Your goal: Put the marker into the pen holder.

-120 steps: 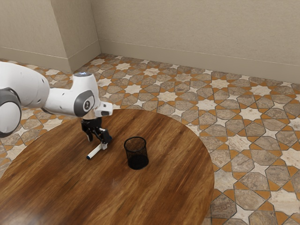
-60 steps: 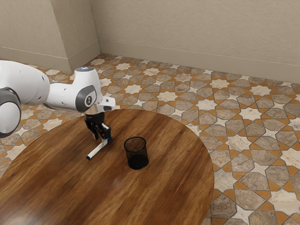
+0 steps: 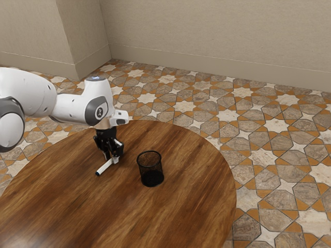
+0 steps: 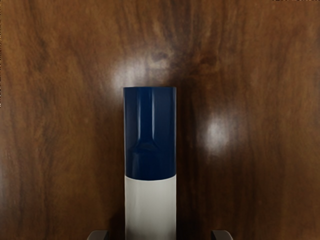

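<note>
The white marker (image 3: 105, 168) with a blue end (image 4: 150, 135) lies on its side, near the upright black mesh pen holder (image 3: 151, 176), toward the exterior view's left.

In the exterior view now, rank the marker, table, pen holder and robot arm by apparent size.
Largest to smallest:
1. Table
2. Robot arm
3. Pen holder
4. Marker
</note>
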Robot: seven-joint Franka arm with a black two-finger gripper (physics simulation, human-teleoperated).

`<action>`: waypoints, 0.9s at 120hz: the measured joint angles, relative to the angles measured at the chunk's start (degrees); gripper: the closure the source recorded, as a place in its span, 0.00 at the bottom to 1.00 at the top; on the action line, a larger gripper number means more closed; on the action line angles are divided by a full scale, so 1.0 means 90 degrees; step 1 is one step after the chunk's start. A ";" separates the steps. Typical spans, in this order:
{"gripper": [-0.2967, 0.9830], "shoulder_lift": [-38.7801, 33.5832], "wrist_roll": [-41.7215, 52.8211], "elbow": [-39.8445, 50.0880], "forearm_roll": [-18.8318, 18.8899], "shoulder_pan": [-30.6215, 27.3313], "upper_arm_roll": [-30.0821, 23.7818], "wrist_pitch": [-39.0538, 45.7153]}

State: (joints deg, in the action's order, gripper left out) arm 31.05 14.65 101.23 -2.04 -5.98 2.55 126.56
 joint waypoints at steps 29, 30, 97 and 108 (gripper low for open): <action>0.62 0.0076 -0.0166 -0.0076 -0.0005 -0.0010 -0.0005 0.0036; 0.62 0.0082 -0.0171 -0.0087 -0.0005 -0.0010 -0.0006 0.0037; 0.70 0.0271 -0.0439 -0.0329 -0.0068 -0.0012 -0.0090 0.0068; 0.80 0.0234 -0.0485 -0.0328 -0.0046 -0.0004 -0.0113 0.0073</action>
State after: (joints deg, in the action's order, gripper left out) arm 33.16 10.29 98.28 -2.45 -6.01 1.53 127.22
